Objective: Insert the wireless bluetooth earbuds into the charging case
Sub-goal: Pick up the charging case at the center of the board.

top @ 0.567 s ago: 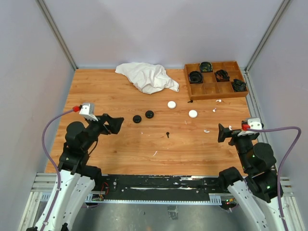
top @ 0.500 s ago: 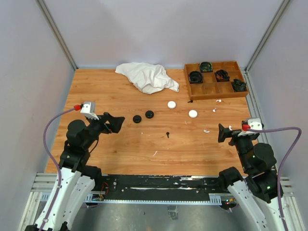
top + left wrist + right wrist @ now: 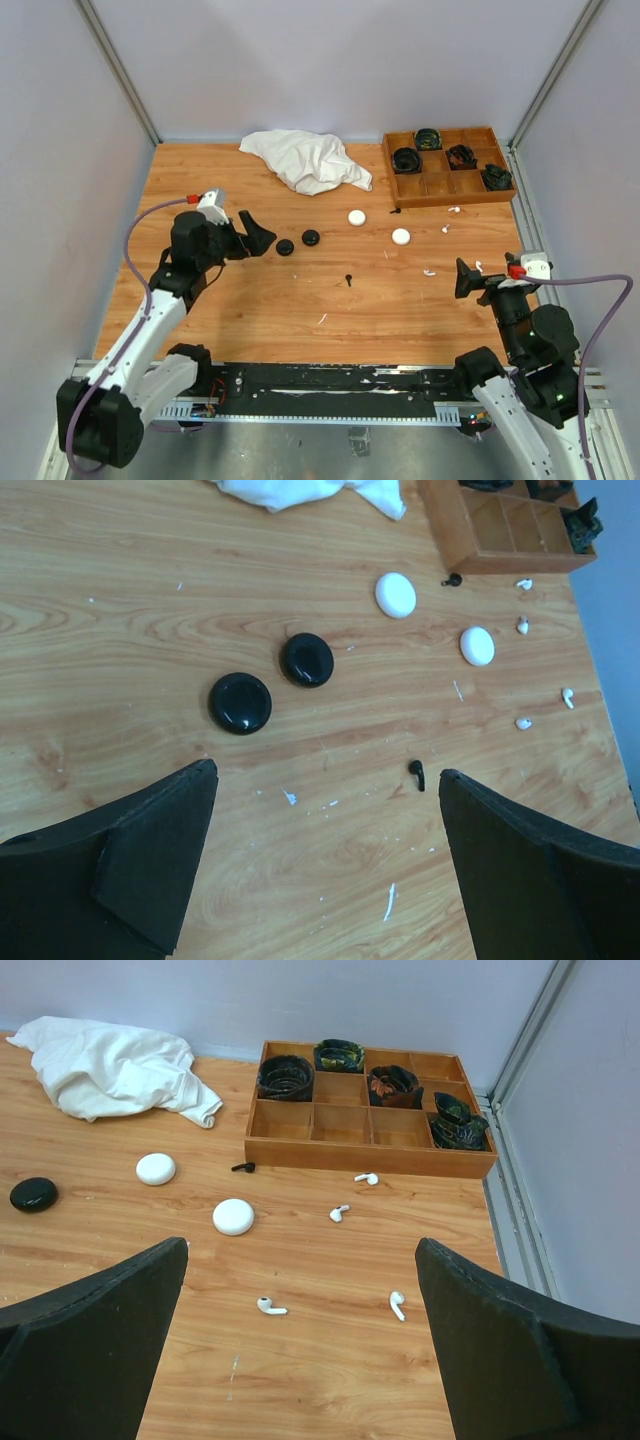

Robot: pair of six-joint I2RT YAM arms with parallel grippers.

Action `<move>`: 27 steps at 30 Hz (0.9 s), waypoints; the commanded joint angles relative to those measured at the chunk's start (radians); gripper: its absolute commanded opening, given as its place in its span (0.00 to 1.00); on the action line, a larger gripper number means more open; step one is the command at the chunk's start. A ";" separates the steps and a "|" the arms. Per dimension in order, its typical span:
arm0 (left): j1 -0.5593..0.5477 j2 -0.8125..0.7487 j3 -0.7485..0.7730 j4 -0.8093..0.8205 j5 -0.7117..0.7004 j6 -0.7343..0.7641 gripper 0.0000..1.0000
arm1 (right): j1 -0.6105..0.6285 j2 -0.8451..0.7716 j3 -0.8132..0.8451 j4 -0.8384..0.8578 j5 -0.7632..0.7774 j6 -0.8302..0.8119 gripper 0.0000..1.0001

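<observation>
- Left gripper and right gripper: both spread, empty.
- Tiny white stemmed plastic earbuds lie loose on the wooden table by my right gripper; a clumsy pinch could flick one away.

no readable txt, no labels, brands, nos. or signs anywhere

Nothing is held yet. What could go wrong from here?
1. The white earbuds are tiny and lie flat; the right gripper, wide open, might flick one away rather than pinch it.
2. The black cases look shut, so the left gripper may shove one instead of opening it.
</observation>
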 commanded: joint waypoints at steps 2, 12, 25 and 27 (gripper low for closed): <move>-0.054 0.198 0.111 0.122 -0.003 0.010 0.97 | 0.016 -0.022 -0.016 0.036 -0.035 0.011 0.99; -0.120 0.619 0.370 0.043 -0.127 0.255 0.96 | 0.016 -0.049 -0.025 0.043 -0.074 0.006 0.99; -0.174 0.886 0.466 -0.023 -0.137 0.402 0.93 | 0.016 -0.046 -0.032 0.055 -0.117 0.000 0.98; -0.197 0.907 0.469 -0.021 -0.144 0.412 0.91 | 0.016 -0.046 -0.033 0.055 -0.120 -0.001 0.99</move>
